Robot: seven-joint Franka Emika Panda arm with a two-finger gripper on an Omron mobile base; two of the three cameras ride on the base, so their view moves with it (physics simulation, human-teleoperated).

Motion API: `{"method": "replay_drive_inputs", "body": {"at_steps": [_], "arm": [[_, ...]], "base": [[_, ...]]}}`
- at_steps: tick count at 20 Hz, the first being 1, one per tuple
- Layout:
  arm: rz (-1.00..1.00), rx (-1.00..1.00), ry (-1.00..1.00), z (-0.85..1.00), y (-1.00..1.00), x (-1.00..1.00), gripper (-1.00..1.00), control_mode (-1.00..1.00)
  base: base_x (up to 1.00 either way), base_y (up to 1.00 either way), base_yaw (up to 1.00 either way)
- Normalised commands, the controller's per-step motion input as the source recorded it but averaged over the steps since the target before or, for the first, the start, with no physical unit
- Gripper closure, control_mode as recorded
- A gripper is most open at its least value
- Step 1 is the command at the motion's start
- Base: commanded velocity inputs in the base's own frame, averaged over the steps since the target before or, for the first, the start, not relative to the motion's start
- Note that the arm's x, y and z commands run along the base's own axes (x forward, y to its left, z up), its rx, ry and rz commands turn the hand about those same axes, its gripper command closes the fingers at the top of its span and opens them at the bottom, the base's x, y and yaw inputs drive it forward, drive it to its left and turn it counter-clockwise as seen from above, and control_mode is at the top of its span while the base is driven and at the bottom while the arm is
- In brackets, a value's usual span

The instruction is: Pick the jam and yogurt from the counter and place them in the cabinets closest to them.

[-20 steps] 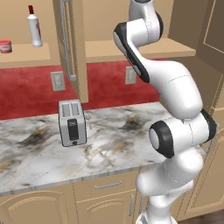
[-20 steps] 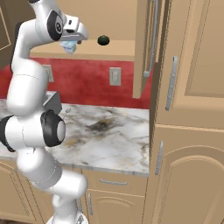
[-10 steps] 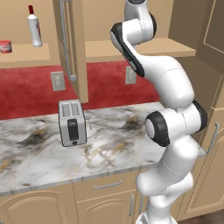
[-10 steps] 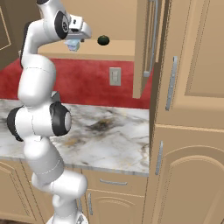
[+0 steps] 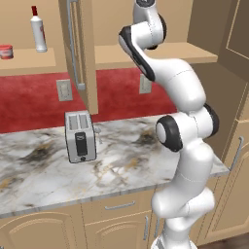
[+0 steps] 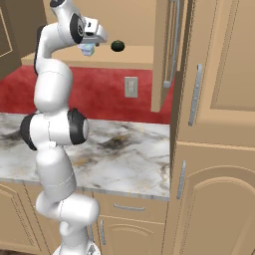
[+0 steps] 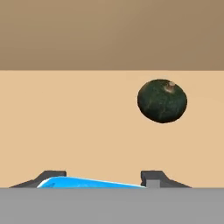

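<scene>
The yogurt (image 6: pixel 87 49), a tiny white cup with a light blue top, hangs in my gripper (image 6: pixel 90 45), which is shut on it just above the front of the open wall cabinet's shelf (image 6: pixel 130 58). In the hand view the yogurt's blue top (image 7: pixel 89 182) lies between my fingertips (image 7: pixel 152 179), with the tan shelf (image 7: pixel 78 131) stretching ahead. The jam (image 5: pixel 5 51), a small red pot, stands on the shelf of the left cabinet (image 5: pixel 29 59). In the left base view the arm's upper links hide the gripper.
A dark green round object (image 6: pixel 117 46) (image 7: pixel 162 100) sits on the shelf just right of the yogurt. A white bottle (image 5: pixel 38 29) stands near the jam. A toaster (image 5: pixel 80 135) is on the marble counter (image 5: pixel 121 160). An open cabinet door (image 5: pixel 81 51) hangs between the shelves.
The arm has carried the yogurt a little further toward the shelf and the dark green object; its lower links have turned. The jam and toaster have not moved.
</scene>
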Motion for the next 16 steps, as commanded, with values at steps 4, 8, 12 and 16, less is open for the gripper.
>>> {"method": "replay_drive_inputs", "body": {"at_steps": [4,8,12,16], "arm": [[0.0,0.0,0.0,0.0,0.01,0.45,1.0,-1.0],[0.0,0.0,0.0,0.0,0.0,0.39,-1.0,-1.0],[0.0,0.0,0.0,0.0,0.0,0.36,-1.0,-1.0],[0.0,0.0,0.0,0.0,0.0,0.36,-1.0,-1.0]], "base": [[0.0,0.0,0.0],[0.0,0.0,0.0],[0.0,0.0,0.0],[0.0,0.0,0.0]]}}
